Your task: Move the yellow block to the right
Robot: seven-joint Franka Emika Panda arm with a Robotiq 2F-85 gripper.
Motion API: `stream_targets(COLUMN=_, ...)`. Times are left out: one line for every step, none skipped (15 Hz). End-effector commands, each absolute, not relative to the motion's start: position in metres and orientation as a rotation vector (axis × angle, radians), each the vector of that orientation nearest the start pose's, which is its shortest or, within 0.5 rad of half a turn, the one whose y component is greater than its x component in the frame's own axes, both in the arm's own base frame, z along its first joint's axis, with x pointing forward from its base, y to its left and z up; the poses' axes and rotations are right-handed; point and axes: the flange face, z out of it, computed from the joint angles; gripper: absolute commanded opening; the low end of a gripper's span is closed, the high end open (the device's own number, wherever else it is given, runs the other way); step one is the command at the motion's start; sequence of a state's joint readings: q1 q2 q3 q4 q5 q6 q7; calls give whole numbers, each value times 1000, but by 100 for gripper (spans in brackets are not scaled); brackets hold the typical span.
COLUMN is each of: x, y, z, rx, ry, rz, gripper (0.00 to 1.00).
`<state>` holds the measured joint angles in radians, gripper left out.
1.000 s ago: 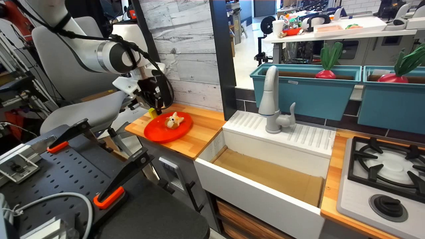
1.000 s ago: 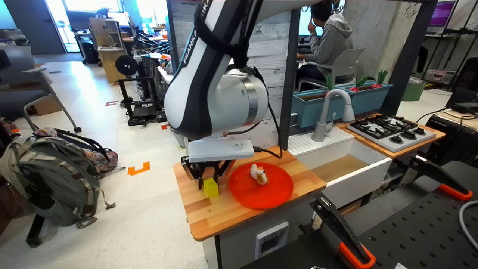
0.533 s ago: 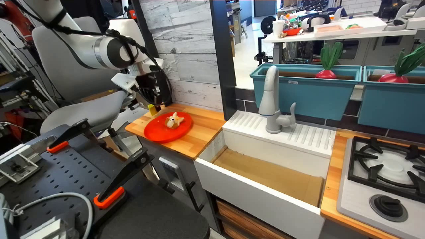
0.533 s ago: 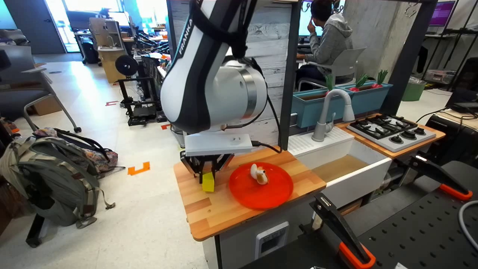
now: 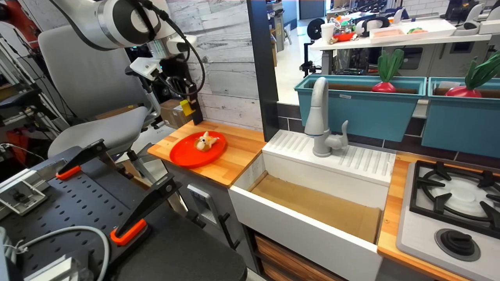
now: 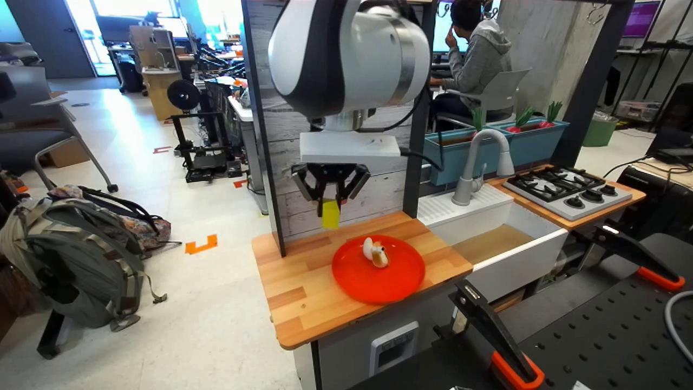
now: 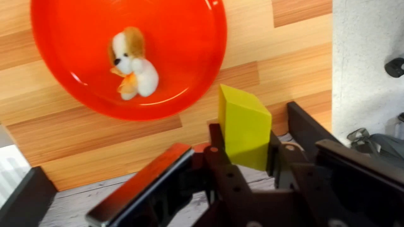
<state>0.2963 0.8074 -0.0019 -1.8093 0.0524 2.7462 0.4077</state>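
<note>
The yellow block is held in the air between the fingers of my gripper (image 6: 330, 206). The block (image 6: 331, 215) hangs above the far part of the wooden counter, short of the red plate. It also shows tilted in an exterior view (image 5: 186, 107). In the wrist view the block (image 7: 246, 129) sits between both fingertips of my gripper (image 7: 245, 140), touching on each side, with its lower part sticking out past them. The round red plate (image 7: 183, 41) lies on the counter, beside and below the block.
A small toy dog (image 7: 134, 63) lies on the plate. The wooden counter (image 6: 303, 319) has a white plank wall (image 5: 222, 86) with dark posts (image 5: 261, 70) behind it. The sink (image 5: 304, 238) with its faucet (image 5: 321, 117) adjoins, then the stove (image 5: 465, 195).
My gripper has closed on the yellow block, lifted it off the counter and moved up and toward the plank wall. The plate and toy dog have not moved.
</note>
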Motion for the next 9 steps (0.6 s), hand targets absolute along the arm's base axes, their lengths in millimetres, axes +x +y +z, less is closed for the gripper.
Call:
stream_targets(x=607, y=132, z=130, rx=-3063, ry=349, rz=-166, gripper=8)
stream_targets(x=605, y=116, z=132, rx=-3061, ry=371, rz=-154, gripper=8)
stream_targets(x=602, y=100, z=130, rx=-3056, ry=406, rz=-143, gripper=8)
stream_targets(x=601, y=84, z=127, rx=-3053, ry=434, rz=-129, gripper=8)
stream_targets(x=598, y=68, z=122, rx=-3049, ry=468, rz=-124, gripper=8)
stream_targets(x=596, y=54, z=117, rx=-3044, ry=501, rz=-116, gripper=8)
stream_targets(x=596, y=40, z=111, rx=-3039, ry=531, rz=-111, gripper=8)
stream_targets(x=597, y=26, z=107, rx=-3036, ry=559, rz=-107, gripper=8)
stream_targets(x=596, y=14, z=100, rx=-3024, ry=595, rz=-91, gripper=8)
